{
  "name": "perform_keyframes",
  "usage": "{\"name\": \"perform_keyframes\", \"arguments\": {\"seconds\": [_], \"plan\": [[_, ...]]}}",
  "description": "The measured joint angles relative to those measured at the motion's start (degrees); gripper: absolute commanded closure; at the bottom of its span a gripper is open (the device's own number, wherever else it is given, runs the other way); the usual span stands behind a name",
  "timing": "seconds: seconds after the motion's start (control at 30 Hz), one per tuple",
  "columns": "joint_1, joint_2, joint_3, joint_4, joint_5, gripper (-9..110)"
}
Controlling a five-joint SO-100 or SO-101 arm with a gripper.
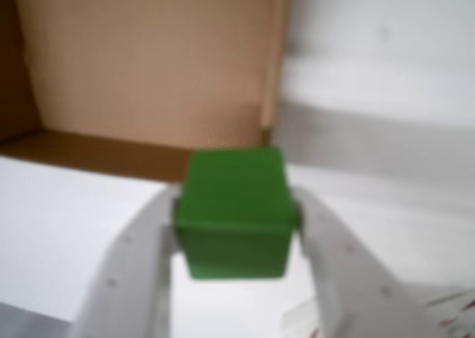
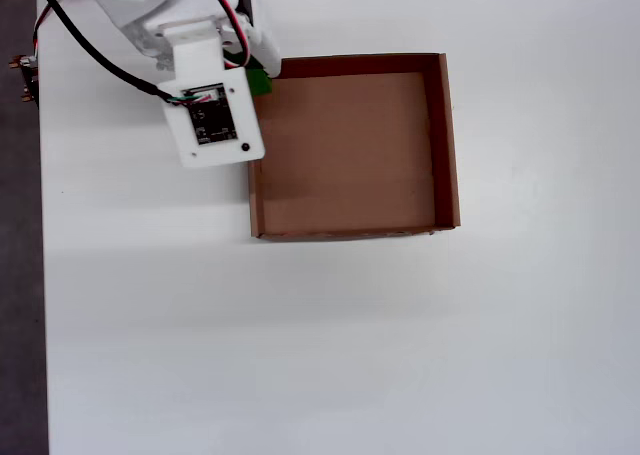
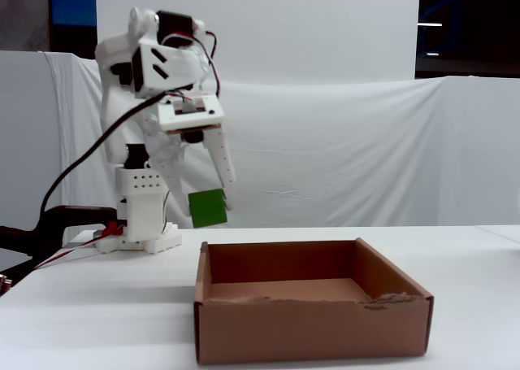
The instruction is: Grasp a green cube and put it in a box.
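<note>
The tool (image 1: 236,226) is clamped on the green cube (image 1: 234,212), held high so it clears the wall of the box (image 3: 313,329) just ahead.

Green cube (image 3: 208,208): small, bright green, matte; hung in air, tilted, pinched between white fingers (image 1: 141,256), above box's left wall in fixed view. Overhead view showed only green sliver at box's top-left corner. Box (image 2: 447,145): shallow square brown cardboard tray, low walls, plain floor, front rim frayed, sat flat on white table (image 3: 97,321).
</note>
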Motion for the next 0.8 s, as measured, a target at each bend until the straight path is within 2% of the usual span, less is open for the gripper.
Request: {"name": "perform_keyframes", "arguments": {"seconds": [0.27, 0.8], "plan": [[-4.57, -8.17, -4.22, -2.46, 0.00, 86], [-5.80, -20.13, -6.59, -8.35, 0.00, 86]]}}
